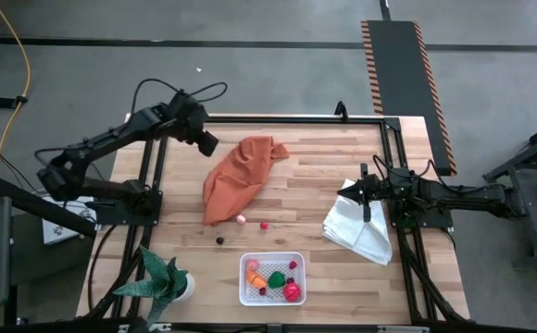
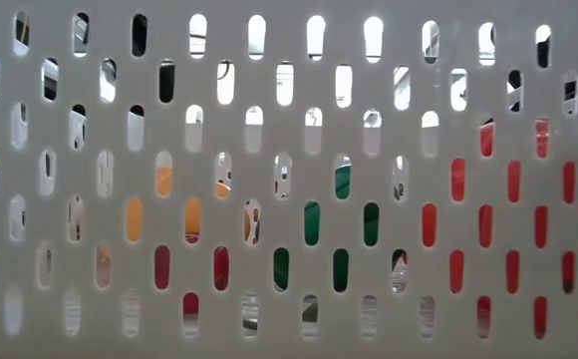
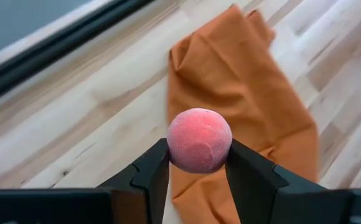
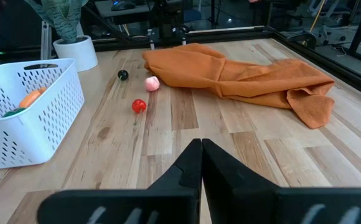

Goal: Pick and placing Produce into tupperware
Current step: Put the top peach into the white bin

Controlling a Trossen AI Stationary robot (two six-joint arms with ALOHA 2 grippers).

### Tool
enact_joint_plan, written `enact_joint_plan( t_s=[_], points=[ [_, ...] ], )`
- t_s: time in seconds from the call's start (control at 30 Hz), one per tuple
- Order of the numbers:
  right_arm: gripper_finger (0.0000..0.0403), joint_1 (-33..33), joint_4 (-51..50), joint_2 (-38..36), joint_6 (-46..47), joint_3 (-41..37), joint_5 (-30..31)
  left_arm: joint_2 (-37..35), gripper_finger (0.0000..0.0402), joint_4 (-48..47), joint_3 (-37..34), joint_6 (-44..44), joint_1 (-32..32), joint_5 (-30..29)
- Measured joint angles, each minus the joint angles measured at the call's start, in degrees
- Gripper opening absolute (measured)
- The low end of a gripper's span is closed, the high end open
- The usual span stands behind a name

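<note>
My left gripper is shut on a pink-red fuzzy ball of produce, up above the table's far left near the orange cloth. In the high view this gripper hangs by the cloth's far left side. The tupperware, a white perforated container at the near edge, holds several pieces. A pink piece, a red piece and a dark piece lie on the wood. My right gripper waits shut at the right, over the white cloth. My left gripper pinches the fuzzy ball by its two opposite sides between the two fingers. The fingers slant down toward the table. The ball is lifted clear, above the wood and the orange cloth's edge.
A potted plant stands at the near left corner. In the right wrist view the tupperware is beside the loose red piece, pink piece and dark piece. The low view looks through the container's slotted wall.
</note>
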Motion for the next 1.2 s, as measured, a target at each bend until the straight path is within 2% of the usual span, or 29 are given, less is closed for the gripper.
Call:
enact_joint_plan(
  t_s=[0.9,1.2],
  points=[
    [0.0,0.0,0.0,0.0,0.0,0.0,0.0,-15.0,0.0133,4.8,0.0,-1.5,0.0,8.6],
    [0.0,0.0,0.0,0.0,0.0,0.0,0.0,-18.0,0.0133,8.1,0.1,-1.6,0.0,14.4]
  ],
)
